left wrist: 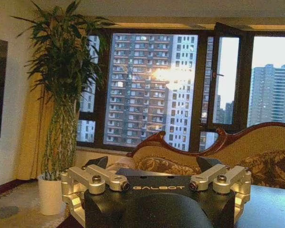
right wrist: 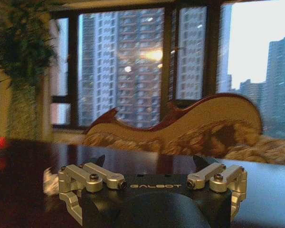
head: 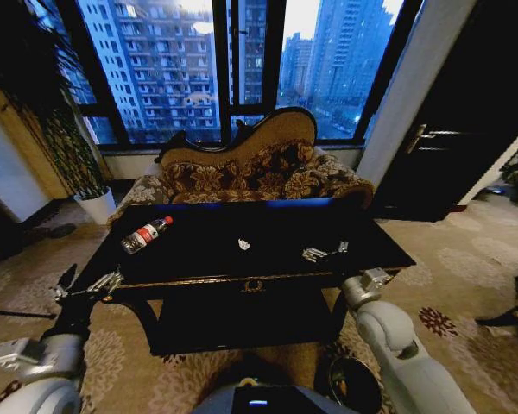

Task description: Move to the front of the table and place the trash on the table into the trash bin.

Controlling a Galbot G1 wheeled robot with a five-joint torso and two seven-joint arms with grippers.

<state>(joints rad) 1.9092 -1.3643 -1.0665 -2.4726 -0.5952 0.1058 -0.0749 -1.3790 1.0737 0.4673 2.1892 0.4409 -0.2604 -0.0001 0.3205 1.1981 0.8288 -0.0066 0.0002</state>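
Note:
The glossy black table (head: 198,226) with gold trim stands right in front of me. A clear bottle (head: 147,235) with a red label and red cap lies on its left part. A small white scrap (head: 244,244) rests near the middle. My right gripper (head: 328,251) hovers open over the table's right front area, holding nothing; its own view shows the open gripper (right wrist: 149,161) above the tabletop (right wrist: 266,185), with a pale scrap (right wrist: 50,180) beside it. My left gripper (head: 86,283) is open and empty off the table's left front corner, and the left wrist view also shows the gripper (left wrist: 154,164). The black trash bin (head: 354,381) sits on the floor by my right arm.
A patterned brown sofa (head: 250,172) stands behind the table, under large windows. A potted plant (left wrist: 61,109) in a white pot (head: 97,205) is at the far left. A dark door (head: 449,147) is at the right. Patterned carpet (head: 466,259) surrounds the table.

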